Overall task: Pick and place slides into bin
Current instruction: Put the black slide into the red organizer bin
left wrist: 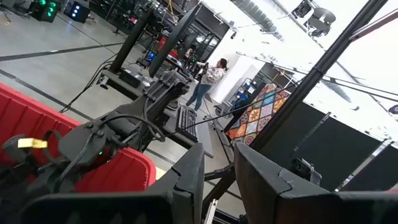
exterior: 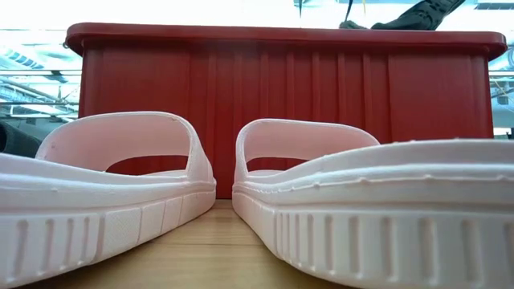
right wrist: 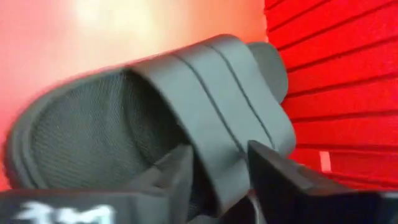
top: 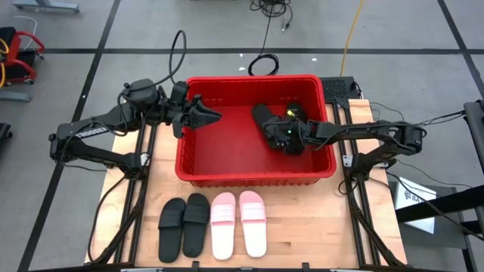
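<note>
The red bin (top: 257, 180) stands at the table's middle. My right gripper (top: 281, 136) is inside it, near its right wall, closing on a black slide (top: 265, 119); the right wrist view shows it close up (right wrist: 155, 106). My left gripper (top: 212, 115) hovers over the bin's left rim, empty, its fingers a narrow gap apart (left wrist: 219, 180). Two black slides (top: 184, 225) and two pink slides (top: 238, 224) lie side by side, soles down, on the table in front of the bin. The pink pair fills the low view (exterior: 120, 185). My right gripper is closing on the black slide's wide strap (right wrist: 217, 155), at the strap's edge. One finger (right wrist: 177, 171) reaches under the strap and the other (right wrist: 273, 177) lies on its outer face. The fingers come from the bin's right side, slanting down. Whether the slide rests on the bin's floor, I cannot tell.
The bin's right wall (right wrist: 336, 81) is close beside the slide in the bin. Free wood tabletop (top: 318, 227) lies to the right of the pink slides. In the low view the bin's front wall (exterior: 281, 88) rises behind the pink slides. A person stands far off in the room (left wrist: 208, 78).
</note>
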Controlling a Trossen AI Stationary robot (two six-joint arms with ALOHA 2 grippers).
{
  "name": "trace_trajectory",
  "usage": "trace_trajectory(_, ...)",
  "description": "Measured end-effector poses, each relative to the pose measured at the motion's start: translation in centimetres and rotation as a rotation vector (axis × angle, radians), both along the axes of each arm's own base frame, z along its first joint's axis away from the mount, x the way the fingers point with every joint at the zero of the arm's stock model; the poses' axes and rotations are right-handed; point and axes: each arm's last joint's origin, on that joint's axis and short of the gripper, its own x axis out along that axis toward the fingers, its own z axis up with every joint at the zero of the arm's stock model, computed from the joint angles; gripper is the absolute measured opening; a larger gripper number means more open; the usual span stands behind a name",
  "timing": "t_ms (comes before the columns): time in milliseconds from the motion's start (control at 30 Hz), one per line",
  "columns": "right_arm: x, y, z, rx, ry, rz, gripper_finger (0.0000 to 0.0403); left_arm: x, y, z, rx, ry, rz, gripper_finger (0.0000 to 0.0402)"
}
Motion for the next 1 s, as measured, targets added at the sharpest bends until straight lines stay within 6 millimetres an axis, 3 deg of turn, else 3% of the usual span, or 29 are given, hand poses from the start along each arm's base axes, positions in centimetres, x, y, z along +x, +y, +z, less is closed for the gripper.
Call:
trace_trajectory(233,-0.9,0.3,1.8,0.040,-0.116,-0.070,0.0011,0.0,0.0,0.0,0.019,-0.003,0.002,0.0086)
trace_trajectory(800,-4.2,1.2,5.8,0.040,-0.248,-0.182,0.0003,0.0,0.1,0.0,0.068,-0.010,0.012,0.0086)
trace_trajectory(1000,-4.1,1.0,8.9,-0.048,-0.324,-0.239,0.0001,0.0,0.1,0.0,0.074,-0.011,0.012,0.0086)
